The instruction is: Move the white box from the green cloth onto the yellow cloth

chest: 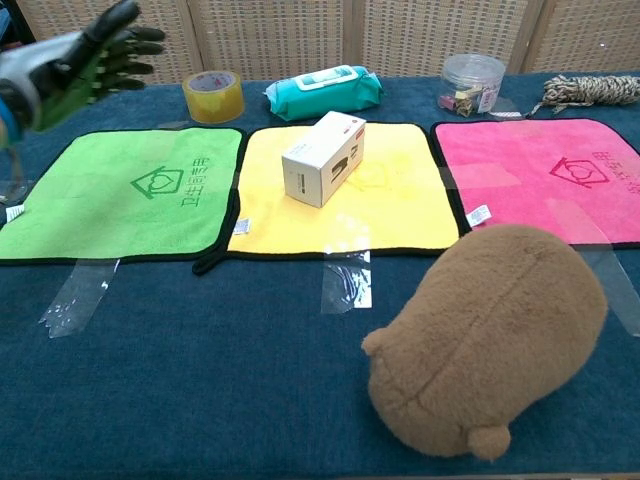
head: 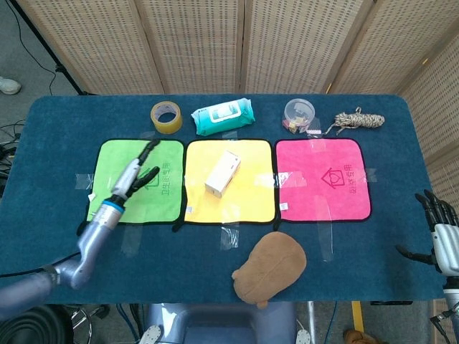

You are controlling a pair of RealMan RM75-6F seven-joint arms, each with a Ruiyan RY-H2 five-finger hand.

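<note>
The white box [head: 223, 172] lies on the yellow cloth [head: 247, 204], near its middle; in the chest view the white box [chest: 323, 158] stands alone on the yellow cloth [chest: 400, 215]. The green cloth [head: 115, 161] to its left is bare. My left hand [head: 136, 175] hovers over the green cloth with fingers spread, holding nothing; in the chest view my left hand [chest: 95, 55] is raised at the top left. My right hand [head: 441, 229] hangs open past the table's right edge.
A pink cloth [head: 323, 179] lies right of the yellow one. Along the back stand a tape roll [head: 166, 117], a wipes pack [head: 223, 116], a clear jar [head: 299, 113] and a rope bundle [head: 358, 119]. A brown plush [head: 271, 265] sits at the front.
</note>
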